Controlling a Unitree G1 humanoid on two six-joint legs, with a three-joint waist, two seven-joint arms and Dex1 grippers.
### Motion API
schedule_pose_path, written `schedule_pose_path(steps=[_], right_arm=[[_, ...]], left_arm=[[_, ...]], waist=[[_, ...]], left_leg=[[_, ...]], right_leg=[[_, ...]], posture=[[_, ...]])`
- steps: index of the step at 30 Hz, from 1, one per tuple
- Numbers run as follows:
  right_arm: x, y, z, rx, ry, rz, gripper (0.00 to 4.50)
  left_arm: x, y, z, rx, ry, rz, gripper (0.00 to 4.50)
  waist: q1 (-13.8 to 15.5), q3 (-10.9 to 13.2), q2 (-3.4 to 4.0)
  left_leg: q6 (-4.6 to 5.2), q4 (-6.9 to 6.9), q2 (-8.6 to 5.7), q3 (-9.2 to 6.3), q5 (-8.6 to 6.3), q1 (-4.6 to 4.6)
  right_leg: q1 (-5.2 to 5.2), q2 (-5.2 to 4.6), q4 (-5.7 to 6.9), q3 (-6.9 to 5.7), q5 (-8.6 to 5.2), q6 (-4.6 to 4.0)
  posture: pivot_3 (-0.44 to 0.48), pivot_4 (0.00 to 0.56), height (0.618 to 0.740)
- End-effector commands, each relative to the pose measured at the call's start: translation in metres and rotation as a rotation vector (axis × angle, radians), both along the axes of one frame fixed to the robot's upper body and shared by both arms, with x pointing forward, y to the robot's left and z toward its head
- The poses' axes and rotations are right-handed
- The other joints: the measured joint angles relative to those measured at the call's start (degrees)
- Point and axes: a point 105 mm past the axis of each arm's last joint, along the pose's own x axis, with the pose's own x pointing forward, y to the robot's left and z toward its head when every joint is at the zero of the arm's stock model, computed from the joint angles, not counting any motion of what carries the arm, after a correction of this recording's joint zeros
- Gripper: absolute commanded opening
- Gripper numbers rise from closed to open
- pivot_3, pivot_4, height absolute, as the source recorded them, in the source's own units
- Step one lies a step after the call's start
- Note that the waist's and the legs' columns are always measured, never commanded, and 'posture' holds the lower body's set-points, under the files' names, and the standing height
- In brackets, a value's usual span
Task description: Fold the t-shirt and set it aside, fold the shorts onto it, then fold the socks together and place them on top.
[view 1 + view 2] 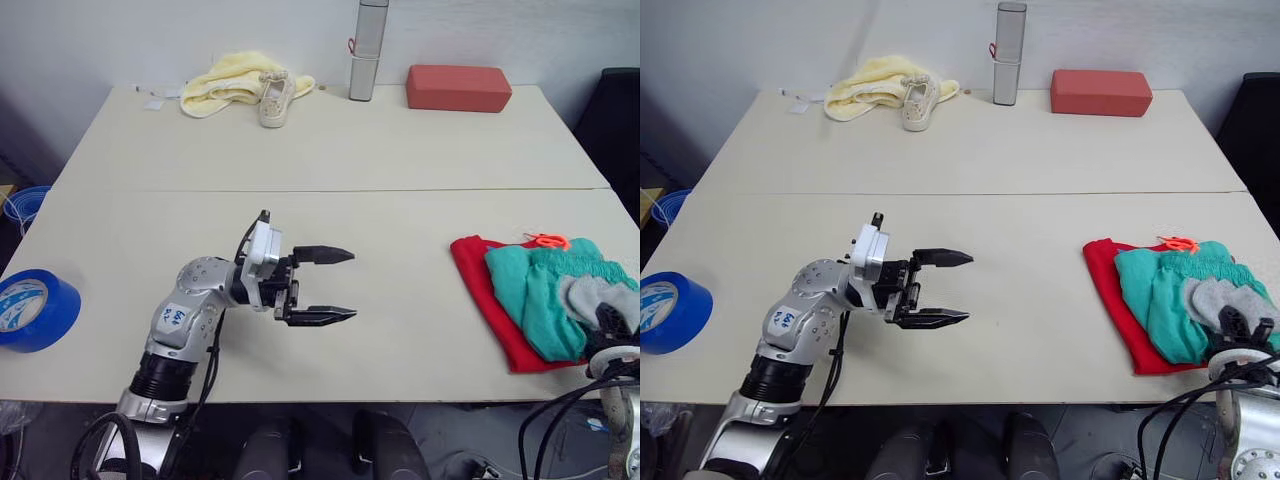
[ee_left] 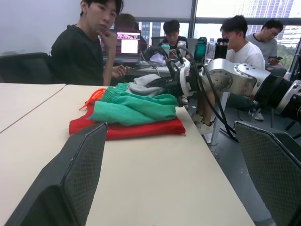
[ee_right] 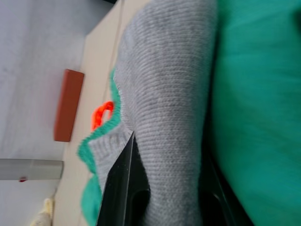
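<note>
1. Left eye view: the t-shirt (image 1: pixel 483 290) lies folded at the near right of the worktop (image 1: pixel 330 160), with the shorts (image 1: pixel 530 290) folded on it.
2. The socks (image 1: pixel 590 298) rest on the shorts, and the right gripper (image 1: pixel 1243 328) is clamped on them.
3. The left gripper (image 1: pixel 338 285) hovers over bare worktop, its fingers apart, well left of the pile.
</note>
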Motion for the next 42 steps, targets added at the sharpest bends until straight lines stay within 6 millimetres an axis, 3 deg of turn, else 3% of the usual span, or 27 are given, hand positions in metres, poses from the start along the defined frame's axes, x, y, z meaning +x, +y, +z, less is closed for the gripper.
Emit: schedule_pose_path(steps=[1,7,13,20,24,25,27,31,33,37,42], right_arm=[[0.005,0.004,0.016,-0.019,-0.046,0.062,0.62],[-0.003,0.004,0.032,-0.085,0.066,0.156,2.67],[-0.028,0.001,0.046,-0.187,0.181,0.259,4.47],[-0.066,0.008,0.056,-0.391,0.27,0.566,4.47],[-0.088,-0.004,0.072,-0.427,0.297,0.634,4.47],[-0.087,0.006,0.094,-0.55,0.256,0.708,4.47],[-0.086,0.026,0.118,-0.711,0.201,0.845,4.47],[-0.066,0.063,0.131,-1.258,0.038,1.07,4.47],[-0.056,0.08,0.129,-1.43,-0.139,1.144,4.47],[-0.022,0.102,0.1,-1.652,-0.276,1.252,4.47],[0.002,0.136,0.062,-1.793,-0.456,1.446,4.47]], left_arm=[[-0.005,0.001,0.007,-0.006,-0.056,0.0,4.5],[-0.003,0.0,0.006,-0.008,-0.063,0.004,4.5],[-0.002,0.004,0.005,0.003,-0.074,-0.001,4.5],[0.0,0.013,0.0,0.047,-0.068,0.012,4.5],[0.002,0.025,-0.005,0.078,-0.028,0.032,4.5],[0.005,0.032,-0.008,0.091,-0.021,0.072,4.5],[0.01,0.043,-0.012,0.118,-0.012,0.128,4.5],[0.009,0.069,-0.028,0.234,0.021,0.212,4.5],[0.01,0.08,-0.031,0.243,0.023,0.284,4.5],[0.007,0.106,-0.048,0.336,-0.072,0.445,4.5],[-0.007,0.125,-0.059,0.389,-0.095,0.534,4.5]], waist=[[0.0,0.0,0.0],[0.3,0.0,0.0],[0.4,0.0,-0.01],[0.6,0.0,-0.05],[0.9,0.0,0.02],[1.0,0.0,0.03],[0.7,-0.1,0.21],[0.5,-0.1,-0.14],[0.5,-0.1,-0.23],[0.4,0.0,-0.26],[0.4,0.0,-0.26]], left_leg=[[0.0,0.0,0.01,0.0,0.0,0.0],[0.01,0.0,0.0,-0.02,-0.01,-0.02],[0.03,0.0,0.01,-0.06,-0.02,-0.02],[0.44,0.0,0.01,-0.05,-0.26,-0.06],[0.57,-0.01,0.0,-0.04,-0.35,-0.06],[0.56,-0.01,0.01,-0.05,-0.35,-0.06],[0.59,0.0,0.01,0.01,-0.38,-0.06],[0.49,-0.01,0.2,-0.04,-0.45,-0.02],[0.34,-0.01,0.22,-0.13,-0.53,-0.07],[0.13,0.03,0.03,0.02,-0.48,-0.11],[0.12,0.09,0.01,0.06,-0.49,-0.13]], right_leg=[[0.0,-0.01,0.0,0.01,0.0,0.0],[-0.01,-0.06,-0.02,0.01,0.0,0.0],[0.02,-0.07,-0.07,0.0,0.0,0.0],[0.04,-0.04,-0.2,0.0,0.02,0.03],[0.06,-0.04,-0.28,0.0,0.03,0.05],[0.06,-0.01,-0.29,-0.01,0.03,0.05],[0.05,-0.02,-0.33,0.02,0.05,0.08],[0.07,0.2,-0.4,0.0,0.02,0.04],[0.11,0.3,-0.56,-0.11,0.02,0.06],[0.1,0.01,-0.66,-0.12,0.08,0.25],[0.12,-0.1,-0.7,-0.25,0.09,0.26]], posture=[[0.0,0.15,0.74],[0.0,0.15,0.74],[0.0,0.15,0.74],[0.0,0.15,0.74],[0.0,0.15,0.74],[0.0,0.15,0.74],[0.0,0.15,0.74],[0.0,0.15,0.74],[0.0,0.15,0.74],[0.0,0.15,0.74],[0.0,0.15,0.74]])
